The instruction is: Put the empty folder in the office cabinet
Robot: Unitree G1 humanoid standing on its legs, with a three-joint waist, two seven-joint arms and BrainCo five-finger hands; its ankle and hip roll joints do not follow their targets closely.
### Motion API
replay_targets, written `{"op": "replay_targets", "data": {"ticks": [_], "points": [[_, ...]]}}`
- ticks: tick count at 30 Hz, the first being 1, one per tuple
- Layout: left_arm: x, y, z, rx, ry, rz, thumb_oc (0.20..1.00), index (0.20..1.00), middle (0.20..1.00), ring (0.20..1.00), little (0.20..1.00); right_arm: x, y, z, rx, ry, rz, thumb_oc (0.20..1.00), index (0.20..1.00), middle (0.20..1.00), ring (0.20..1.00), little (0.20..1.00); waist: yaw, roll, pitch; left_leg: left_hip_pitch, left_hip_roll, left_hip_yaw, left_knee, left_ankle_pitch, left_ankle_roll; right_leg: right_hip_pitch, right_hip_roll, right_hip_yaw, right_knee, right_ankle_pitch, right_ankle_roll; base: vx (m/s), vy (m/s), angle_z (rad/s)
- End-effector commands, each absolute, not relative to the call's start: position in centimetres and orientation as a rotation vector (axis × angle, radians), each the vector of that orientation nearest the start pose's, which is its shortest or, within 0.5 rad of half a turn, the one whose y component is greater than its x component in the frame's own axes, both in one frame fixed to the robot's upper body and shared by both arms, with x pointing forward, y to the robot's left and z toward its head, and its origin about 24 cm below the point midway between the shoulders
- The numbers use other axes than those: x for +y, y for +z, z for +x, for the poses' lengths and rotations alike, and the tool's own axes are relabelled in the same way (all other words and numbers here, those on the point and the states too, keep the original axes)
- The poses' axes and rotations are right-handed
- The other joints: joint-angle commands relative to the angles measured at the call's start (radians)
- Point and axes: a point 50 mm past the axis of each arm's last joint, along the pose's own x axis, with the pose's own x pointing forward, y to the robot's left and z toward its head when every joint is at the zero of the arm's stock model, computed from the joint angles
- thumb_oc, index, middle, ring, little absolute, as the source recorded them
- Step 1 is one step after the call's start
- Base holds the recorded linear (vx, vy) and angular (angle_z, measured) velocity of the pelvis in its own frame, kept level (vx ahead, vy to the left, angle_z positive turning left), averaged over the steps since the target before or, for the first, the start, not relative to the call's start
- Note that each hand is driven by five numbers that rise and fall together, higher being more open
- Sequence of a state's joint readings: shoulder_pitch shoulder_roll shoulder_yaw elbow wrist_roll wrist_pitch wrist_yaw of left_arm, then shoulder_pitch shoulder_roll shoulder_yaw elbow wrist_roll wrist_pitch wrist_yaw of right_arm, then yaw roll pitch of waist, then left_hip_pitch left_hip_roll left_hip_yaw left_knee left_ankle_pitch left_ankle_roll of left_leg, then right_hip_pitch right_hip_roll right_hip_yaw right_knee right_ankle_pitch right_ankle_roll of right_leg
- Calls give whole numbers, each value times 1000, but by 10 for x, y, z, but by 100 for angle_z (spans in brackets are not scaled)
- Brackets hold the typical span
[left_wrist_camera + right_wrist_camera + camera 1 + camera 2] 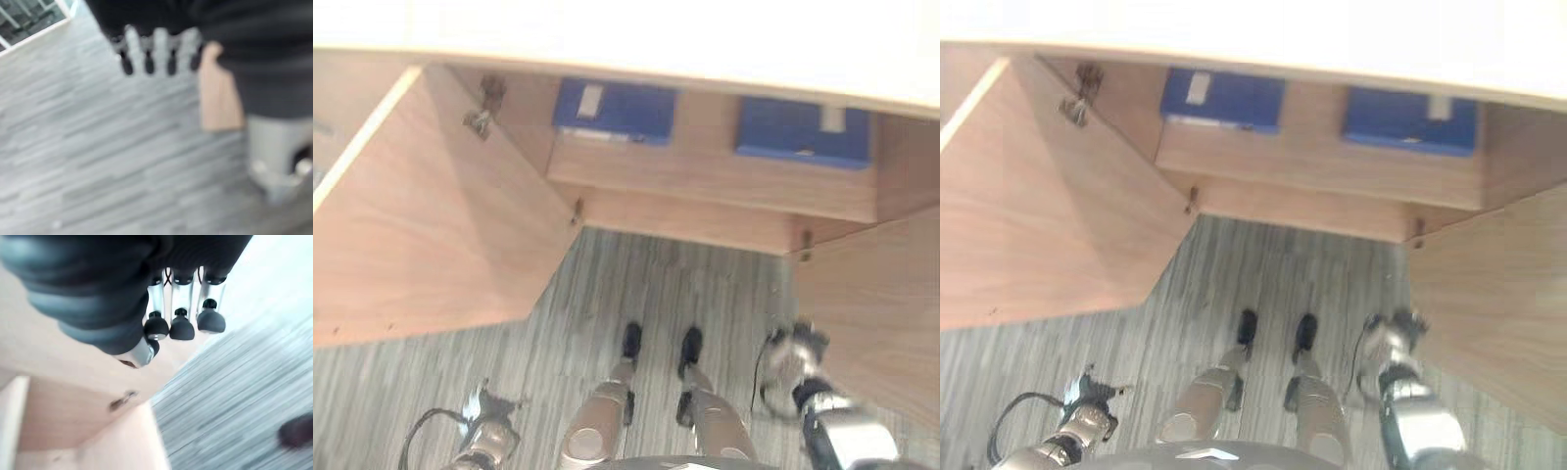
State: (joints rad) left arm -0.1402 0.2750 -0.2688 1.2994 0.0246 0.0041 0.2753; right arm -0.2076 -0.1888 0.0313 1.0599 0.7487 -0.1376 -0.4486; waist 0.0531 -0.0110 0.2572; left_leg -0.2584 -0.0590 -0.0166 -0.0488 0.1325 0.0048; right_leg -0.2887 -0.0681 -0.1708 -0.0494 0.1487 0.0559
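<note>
The cabinet [705,176] stood open before me, its left door [431,215] and right door [881,313] both swung wide over the striped grey floor [656,284]. On the shelf inside lay two blue folders, one at the left [615,108] and one at the right [803,129], well apart from each other. My left hand [487,419] hung low beside me over the floor, fingers straight and relaxed, holding nothing. My right hand [791,354] hung near the right door, its fingers [182,325] nearly closed but empty.
</note>
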Motion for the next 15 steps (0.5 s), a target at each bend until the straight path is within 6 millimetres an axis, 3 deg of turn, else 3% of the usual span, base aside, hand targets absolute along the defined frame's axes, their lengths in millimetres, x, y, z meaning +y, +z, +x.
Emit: {"op": "replay_targets", "data": {"ticks": [1,4,7,15], "points": [[263,-151,105,1242,230,585,1000,1000,1000,1000,1000,-243,-106,202,716,-711,212,200,200,200,200,200,-49,26,-80,79,79,31,-38,-94,-69,91,-29,-8,93,-121,71,96,109,-56],[262,-157,82,1314,241,557,1000,1000,1000,1000,1000,-246,-117,174,773,-663,140,200,200,200,200,200,-80,16,-146,156,78,54,-38,-120,-56,147,-16,20,81,-124,67,110,36,-73],[261,-158,76,1326,259,529,1000,1000,1000,1000,1000,-248,-125,157,836,-618,64,200,200,200,200,200,-97,10,-185,224,81,82,-38,-147,-50,202,-7,47,60,-125,65,72,-9,-52],[240,-158,101,1228,170,526,1000,1000,1000,1000,1000,-247,-127,154,855,-583,16,200,200,200,200,200,-126,11,-236,348,84,168,-38,-197,-41,299,10,119,16,-129,66,70,-9,-30]]}}
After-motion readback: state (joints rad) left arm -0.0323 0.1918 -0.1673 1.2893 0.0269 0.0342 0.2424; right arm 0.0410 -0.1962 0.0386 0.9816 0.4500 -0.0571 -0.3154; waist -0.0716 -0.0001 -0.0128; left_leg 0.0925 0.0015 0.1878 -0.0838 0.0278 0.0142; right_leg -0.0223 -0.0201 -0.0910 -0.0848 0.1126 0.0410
